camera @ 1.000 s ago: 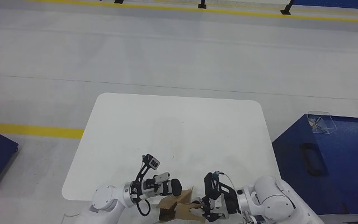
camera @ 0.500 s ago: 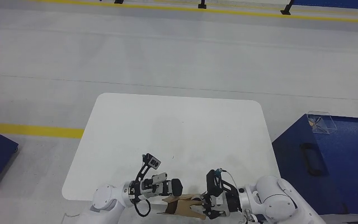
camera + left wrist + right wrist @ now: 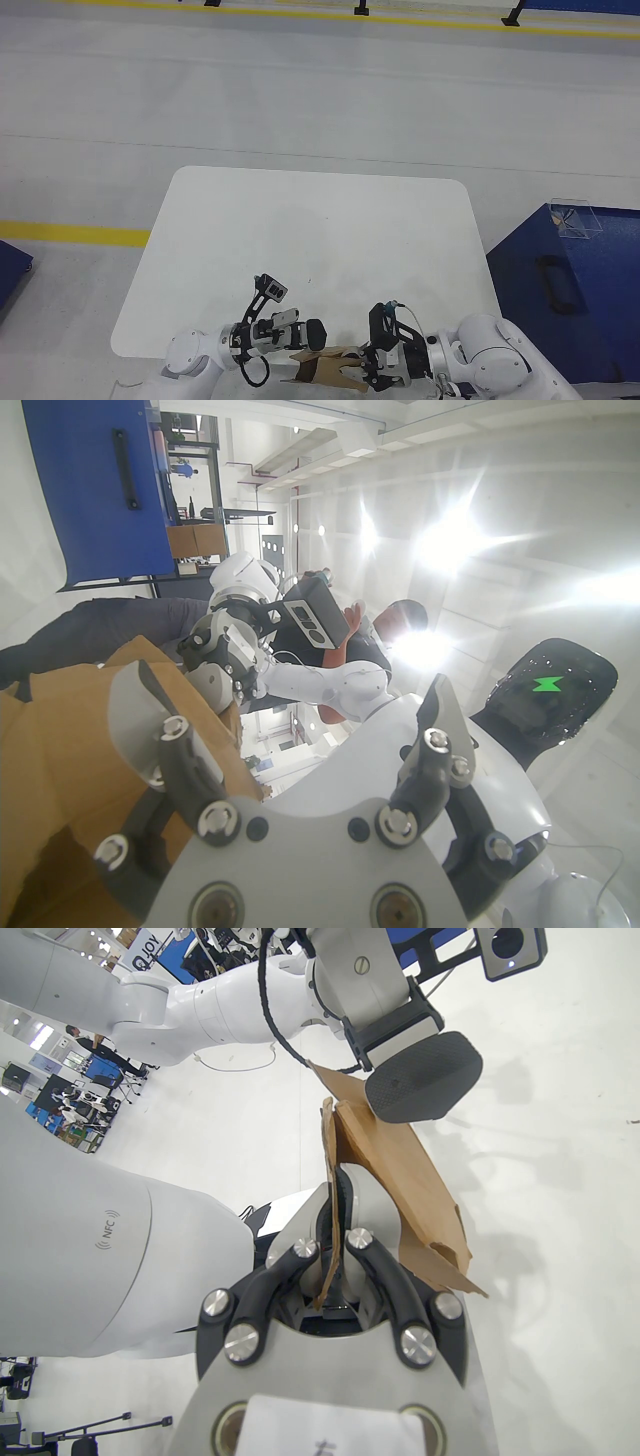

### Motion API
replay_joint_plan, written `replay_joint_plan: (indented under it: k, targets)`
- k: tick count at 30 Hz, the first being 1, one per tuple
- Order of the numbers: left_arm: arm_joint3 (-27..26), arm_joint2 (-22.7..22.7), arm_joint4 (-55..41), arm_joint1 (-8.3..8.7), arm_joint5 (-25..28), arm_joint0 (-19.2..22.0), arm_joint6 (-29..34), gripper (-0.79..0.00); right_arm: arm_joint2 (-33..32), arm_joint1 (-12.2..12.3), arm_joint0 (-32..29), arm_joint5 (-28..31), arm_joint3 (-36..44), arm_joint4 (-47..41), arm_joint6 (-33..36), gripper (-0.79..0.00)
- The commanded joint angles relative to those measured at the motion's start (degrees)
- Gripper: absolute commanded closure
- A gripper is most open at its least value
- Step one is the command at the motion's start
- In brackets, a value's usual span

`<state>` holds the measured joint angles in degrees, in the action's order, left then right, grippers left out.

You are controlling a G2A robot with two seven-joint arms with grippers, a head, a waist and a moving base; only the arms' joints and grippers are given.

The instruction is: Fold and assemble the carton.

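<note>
A brown cardboard carton (image 3: 325,366), partly folded, hangs low over the near edge of the white table (image 3: 320,230) between my two grippers. My right gripper (image 3: 339,1188) is shut on one thin upright flap of the carton (image 3: 400,1168); in the top view it (image 3: 368,368) sits at the carton's right end. My left gripper (image 3: 287,700) is open, its fingers spread wide, with one finger (image 3: 145,710) lying against a panel of the carton (image 3: 65,750). Its black ribbed pad (image 3: 425,1078) rests on the carton's far end.
The table stretches away beyond the arms with nothing on it. A blue cabinet (image 3: 560,290) stands past the table's right edge, with a small clear box (image 3: 572,215) on top. A yellow floor line (image 3: 70,234) runs at the left.
The carton stood taller a second ago and now lies flatter and lower between the grippers. My right gripper shifted slightly with it. My left gripper is moving now, while the right one is still.
</note>
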<state>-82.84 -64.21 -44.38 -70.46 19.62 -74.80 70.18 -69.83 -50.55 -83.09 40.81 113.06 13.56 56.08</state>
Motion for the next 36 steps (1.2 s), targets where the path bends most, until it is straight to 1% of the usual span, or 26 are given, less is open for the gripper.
replay_joint_plan:
  k: [1, 3, 5, 8, 10, 13, 15, 17, 18, 21, 24, 26, 29, 36]
  targets:
    - [-1.6, -0.7, -0.4, 0.12, 0.0, 0.2, 0.5, -0.785, 0.0, 0.0, 0.0, 0.0, 0.0, 0.0, 0.0, 0.000]
    - [-3.2, -3.2, -0.6, 0.69, -1.2, 0.2, 1.6, -0.785, 0.0, 0.0, 0.0, -0.5, 0.1, 0.3, -0.5, 0.000]
    - [-6.5, -6.5, 1.1, 1.44, -0.6, -0.5, 3.0, -0.785, 0.2, 0.0, 0.1, -1.9, 0.4, 1.3, -0.9, 0.000]
    - [-13.3, -12.2, 10.9, 2.83, -0.7, -2.8, 1.3, -0.785, -0.2, 0.2, 1.0, -3.2, -1.1, -1.5, 0.2, 0.000]
    - [-19.0, -15.9, 20.2, 3.71, -2.4, -4.9, -1.6, -0.785, -0.2, 0.3, 2.1, -3.8, -3.4, -7.1, 2.5, 0.000]
    - [-27.2, -19.3, 35.4, 4.69, -6.3, -8.3, -5.7, -0.785, -0.1, 0.6, 4.9, -5.6, -7.4, -17.4, 8.0, 0.000]
    - [-31.0, -19.6, 42.5, 5.01, -8.7, -10.2, -8.0, -0.785, 0.2, 0.6, 7.3, -7.0, -10.4, -23.9, 11.5, 0.000]
    - [-33.4, -19.4, 48.2, 5.27, -9.8, -11.6, -9.0, -0.785, 1.3, 0.5, 9.8, -9.1, -13.7, -30.7, 15.8, 0.000]
    - [-34.1, -19.3, 50.3, 5.37, -10.1, -12.1, -9.6, -0.785, 1.9, 0.4, 11.2, -10.0, -15.3, -34.0, 17.4, 0.000]
    - [-34.9, -18.6, 55.0, 5.66, -12.6, -12.7, -9.7, -0.785, 4.2, 0.0, 15.2, -13.5, -19.5, -39.8, 20.9, 0.000]
    - [-35.0, -17.4, 57.3, 5.81, -15.5, -12.5, -9.7, -0.785, 6.8, -0.4, 18.3, -15.5, -22.3, -42.7, 22.9, 0.000]
    - [-34.8, -16.4, 59.6, 5.95, -17.1, -11.9, -8.7, -0.785, 8.4, -0.7, 19.9, -15.8, -23.6, -43.0, 23.2, 0.000]
    - [-34.6, -14.8, 61.9, 5.98, -19.4, -11.0, -9.6, -0.785, 10.5, -1.2, 21.5, -15.5, -24.9, -43.3, 22.9, 0.000]
    - [-32.5, -12.2, 63.1, 6.11, -21.7, -8.1, -8.8, -0.785, 13.9, -2.0, 24.3, -14.7, -26.1, -43.7, 22.1, 0.000]
